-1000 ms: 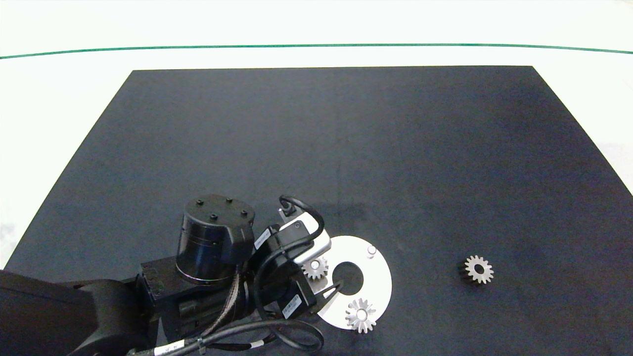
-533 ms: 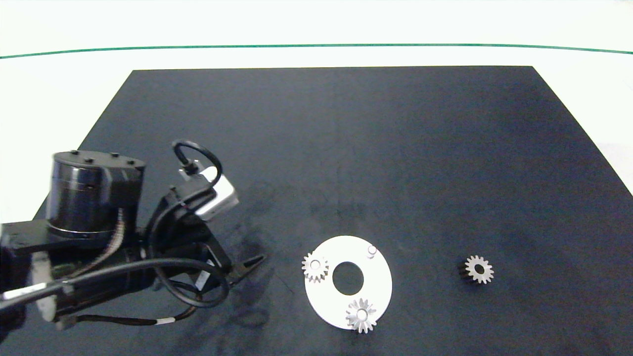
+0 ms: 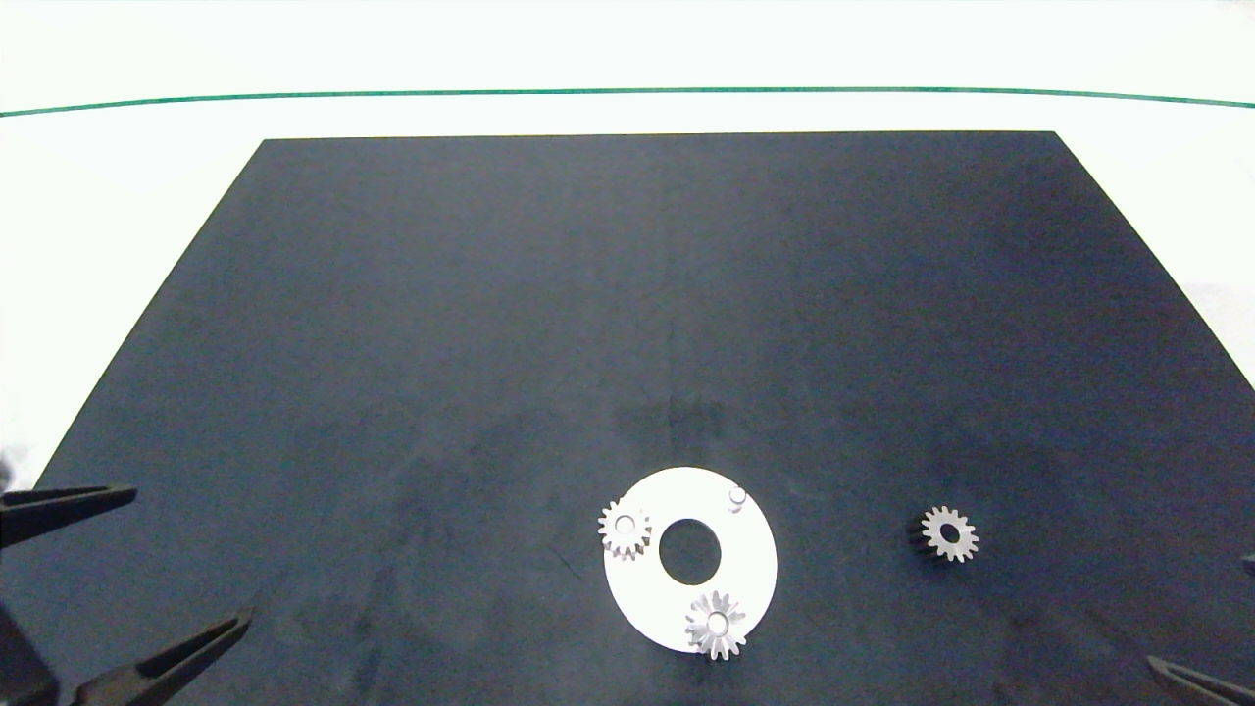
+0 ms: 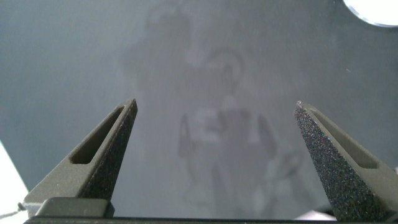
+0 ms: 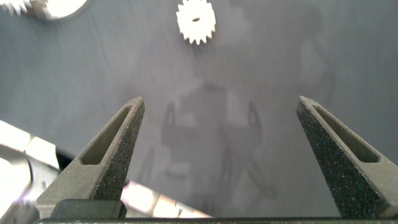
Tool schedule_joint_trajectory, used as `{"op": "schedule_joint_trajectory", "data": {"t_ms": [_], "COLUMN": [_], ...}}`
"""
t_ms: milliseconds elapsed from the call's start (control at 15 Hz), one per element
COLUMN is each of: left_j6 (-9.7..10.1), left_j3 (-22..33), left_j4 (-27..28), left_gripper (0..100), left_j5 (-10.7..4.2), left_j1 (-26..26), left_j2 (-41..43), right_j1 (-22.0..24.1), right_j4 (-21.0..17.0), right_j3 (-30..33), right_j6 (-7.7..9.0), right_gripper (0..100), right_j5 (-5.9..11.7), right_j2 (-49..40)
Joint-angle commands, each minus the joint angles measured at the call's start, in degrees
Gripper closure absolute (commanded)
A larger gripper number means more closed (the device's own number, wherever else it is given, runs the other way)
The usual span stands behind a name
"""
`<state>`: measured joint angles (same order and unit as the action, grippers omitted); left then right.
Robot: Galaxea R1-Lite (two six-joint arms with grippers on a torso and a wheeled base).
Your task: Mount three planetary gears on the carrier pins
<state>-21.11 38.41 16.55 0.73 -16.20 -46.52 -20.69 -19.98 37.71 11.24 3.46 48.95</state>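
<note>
Since a second earlier, the left gripper [image 3: 118,559] had withdrawn from the white disc [image 3: 755,569], jaws spread wide, empty. Straight ahead of the right gripper [image 5: 217,155], whose jaws also gaped empty, lay the last loose gear [image 3: 949,534], flat on the table [image 3: 627,294], nearer to it than to the left; the bare pin [image 3: 736,499] waited beyond.

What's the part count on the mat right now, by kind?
Gears: 3, two on the disc, one loose on the mat
White disc: 1
Pins: 3, only one bare
Total: 7 parts
</note>
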Motion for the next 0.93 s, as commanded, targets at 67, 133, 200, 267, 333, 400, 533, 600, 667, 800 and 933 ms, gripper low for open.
{"op": "schedule_joint_trajectory", "data": {"t_ms": [67, 133, 200, 267, 333, 400, 533, 600, 667, 800, 933], "left_j6": [3.1, 3.1, 3.1, 3.18, 3.45, 3.54, 5.38, 6.61, 7.14, 7.32, 7.49], "left_j3": [-4.66, -4.4, -3.87, -3.61, -3.61, -3.7, -3.7, -3.7, -3.7, -3.7, -3.78], "left_j4": [4.36, 7.26, 10.6, 12.62, 13.59, 14.12, 15.17, 15.7, 16.05, 17.63, 18.51], "left_gripper": [0, 0, 0, 0, 0, 0, 0, 0, 0, 0, 0], "left_j5": [-0.03, -0.03, -0.03, -0.03, -0.03, -0.03, -0.03, -0.03, 0.06, 0.06, -0.03], "left_j1": [4.25, 5.13, 5.74, 5.74, 5.92, 6.53, 8.38, 8.29, 8.38, 8.38, 8.47], "left_j2": [17.87, 20.59, 22.53, 24.2, 25.69, 26.83, 28.68, 29.56, 30.44, 32.02, 32.72], "right_j1": [-1.11, -1.11, -1.29, -1.37, -1.37, -1.46, -1.55, -1.99, -2.52, -3.39, -4.1], "right_j4": [8.29, 14.97, 21.56, 26.57, 28.95, 29.3, 30.0, 31.58, 33.78, 37.82, 39.49], "right_j3": [-3.52, -7.38, -11.16, -13.89, -14.77, -14.5, -14.24, -14.24, -14.24, -14.15, -13.89], "right_j6": [-0.87, -0.96, -0.96, -0.96, -0.96, -1.04, -1.84, -1.92, -1.92, -1.92, -1.92], "right_gripper": [0, 0, 0, 0, 0, 0, 0, 0, 0, 0, 0], "right_j5": [-0.3, -0.03, 0.58, 1.55, 2.34, 2.43, 2.34, 2.43, 2.6, 3.92, 4.54], "right_j2": [6.78, 7.04, 7.66, 9.59, 11.17, 12.49, 16.97, 19.08, 20.66, 23.48, 25.85]}}
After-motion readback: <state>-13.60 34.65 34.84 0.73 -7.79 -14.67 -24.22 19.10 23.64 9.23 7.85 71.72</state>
